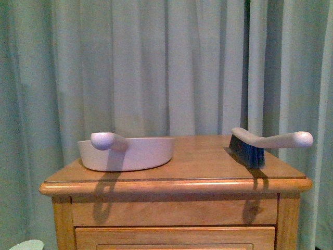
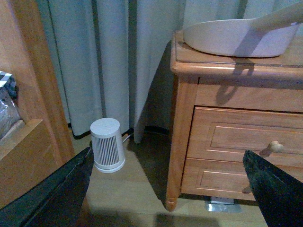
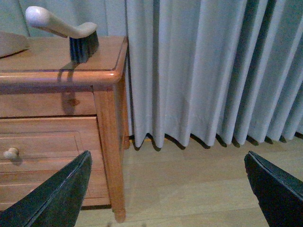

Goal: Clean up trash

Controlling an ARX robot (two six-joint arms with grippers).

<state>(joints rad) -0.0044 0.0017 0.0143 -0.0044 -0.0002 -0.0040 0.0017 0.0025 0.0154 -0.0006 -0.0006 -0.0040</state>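
Hovering low before the nightstand [image 1: 171,185], my left gripper [image 2: 166,152] and right gripper [image 3: 167,154] both gape wide and empty; dustpan [image 1: 127,152] and brush [image 1: 260,143] rest above the jaws, trash nowhere in view, so cleanup looks unstarted.

dustpan [image 2: 236,38] on dresser [image 2: 227,99] top | white cyl. unit [image 2: 108,144] on floor [image 2: 142,189] by curtain [image 2: 80,56] | L jaws apart

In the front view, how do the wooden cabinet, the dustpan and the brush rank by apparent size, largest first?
1. wooden cabinet, by far the largest
2. dustpan
3. brush
The dustpan and brush are close in length, but the dustpan looks bulkier.
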